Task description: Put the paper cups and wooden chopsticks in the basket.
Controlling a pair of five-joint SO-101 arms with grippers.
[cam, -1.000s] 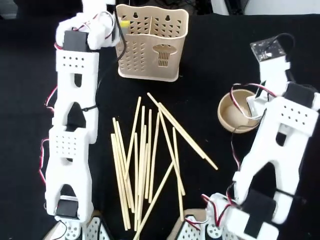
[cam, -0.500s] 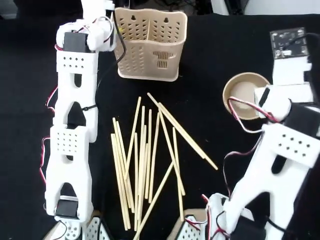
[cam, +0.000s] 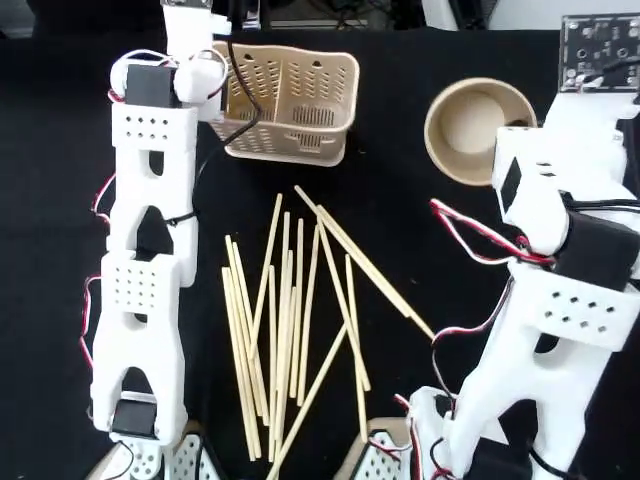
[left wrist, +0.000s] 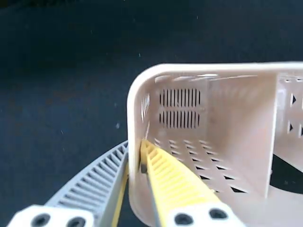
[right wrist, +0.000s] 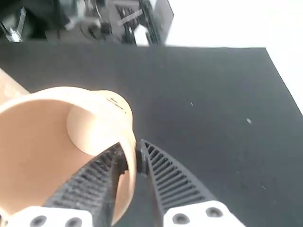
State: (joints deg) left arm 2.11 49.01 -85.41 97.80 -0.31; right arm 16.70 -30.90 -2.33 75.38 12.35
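One beige perforated plastic basket (cam: pixel 300 100) is showing rows of slots; tan round paper cup (cam: pixel 470 125) is showing plain; pale wooden chopsticks (cam: pixel 288 310) are contrasting against matte black tabletop (cam: pixel 400 200).

No legible text or labels

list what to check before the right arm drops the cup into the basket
1. Grip on cup: right gripper is shut on the paper cup rim, one finger inside, one outside. Ok.
2. Basket steadied: left gripper clamps the basket wall. Ok.
3. Basket upright: it sits tilted. Not ok.
4. Cup above the opening: it is off to the side, with bare table between. Not ok.
5. Room inside: the compartment in the left wrist view holds nothing. Ok.
6. Path clear: the chopsticks lie nearer the arm bases, off the cup-to-basket line. Ok.
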